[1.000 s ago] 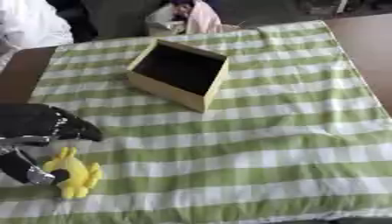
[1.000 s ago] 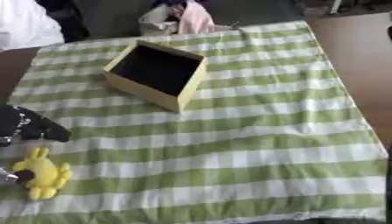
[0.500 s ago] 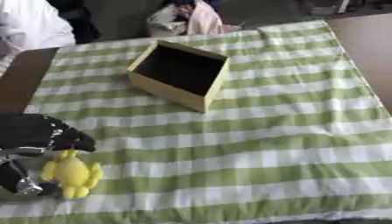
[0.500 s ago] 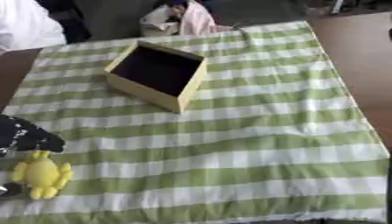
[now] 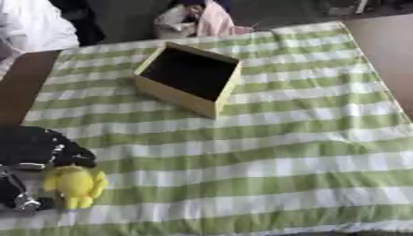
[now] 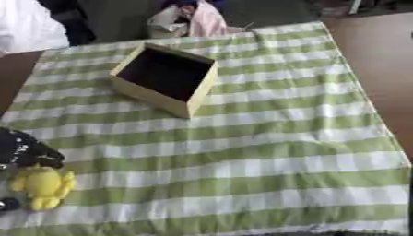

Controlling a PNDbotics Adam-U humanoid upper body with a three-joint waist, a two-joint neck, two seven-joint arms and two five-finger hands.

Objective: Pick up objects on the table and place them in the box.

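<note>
Judging by the empty box at the cloth's far side, nothing is placed yet: the yellow toy sits near the front-left corner, the left hand around it, finger closure indeterminable.

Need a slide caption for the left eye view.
Left robot hand at a yellow toy on the striped cloth; open box waits beyond.

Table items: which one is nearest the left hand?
The yellow plush toy, at the near left edge right beside the left hand. The open box sits well away, toward the far side.
</note>
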